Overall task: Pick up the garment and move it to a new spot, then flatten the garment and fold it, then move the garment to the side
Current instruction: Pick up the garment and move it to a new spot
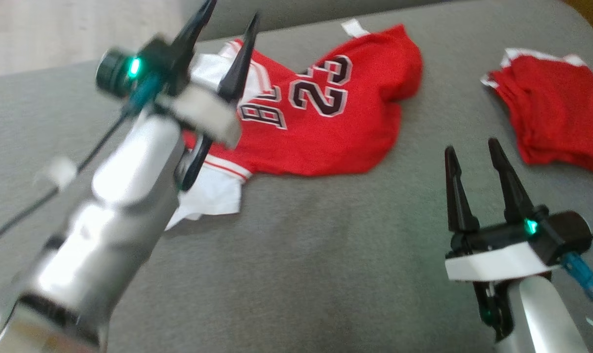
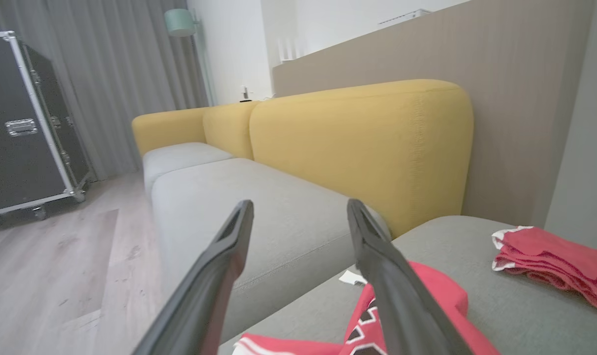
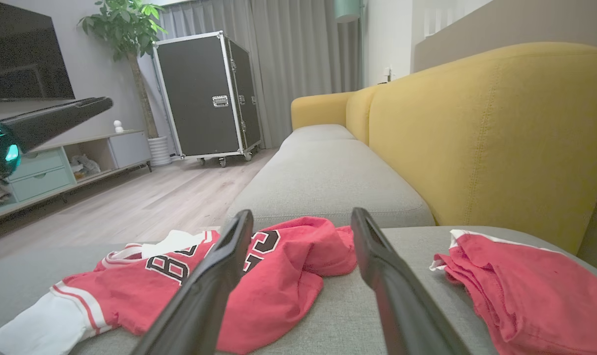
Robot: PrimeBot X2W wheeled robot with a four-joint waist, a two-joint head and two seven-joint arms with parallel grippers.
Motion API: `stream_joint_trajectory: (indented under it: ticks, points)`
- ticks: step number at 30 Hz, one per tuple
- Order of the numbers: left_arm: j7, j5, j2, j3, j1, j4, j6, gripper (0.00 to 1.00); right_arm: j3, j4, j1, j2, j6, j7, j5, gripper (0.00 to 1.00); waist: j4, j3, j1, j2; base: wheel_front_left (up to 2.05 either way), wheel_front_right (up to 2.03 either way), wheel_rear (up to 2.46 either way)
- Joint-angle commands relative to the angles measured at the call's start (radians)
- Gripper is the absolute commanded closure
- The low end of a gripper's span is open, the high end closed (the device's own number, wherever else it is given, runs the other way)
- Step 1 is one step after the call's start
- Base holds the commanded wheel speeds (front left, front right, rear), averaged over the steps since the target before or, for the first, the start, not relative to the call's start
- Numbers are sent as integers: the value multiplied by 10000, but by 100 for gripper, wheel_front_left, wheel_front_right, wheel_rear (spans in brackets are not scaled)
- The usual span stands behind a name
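Tapered left tool [image 1: 233, 12] over rumpled jersey [image 1: 326, 137]

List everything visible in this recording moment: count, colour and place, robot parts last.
jersey: one, red with white trim and number 23, crumpled on the cushion
folded garment: one, red with white edging, same cushion, right side
cushion: one, grey, under both garments
sofa backrest: yellow, behind the seats
flight case: one, black with metal edges, on the wooden floor
plant: one, green, beside the case
lamp: one, pale green, by the curtains
left tool: one, dark, open, raised over the jersey
right tool: one, dark, open, empty, over bare cushion
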Motion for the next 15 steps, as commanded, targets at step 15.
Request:
stream_joint_trajectory:
  ticks: [15]
  points:
    - [-85,887,1067,3778,6669,-4050,899,0,-495,87,1118,-37,33,-65,-666,0,1904,-1920,1,0,0,0,0]
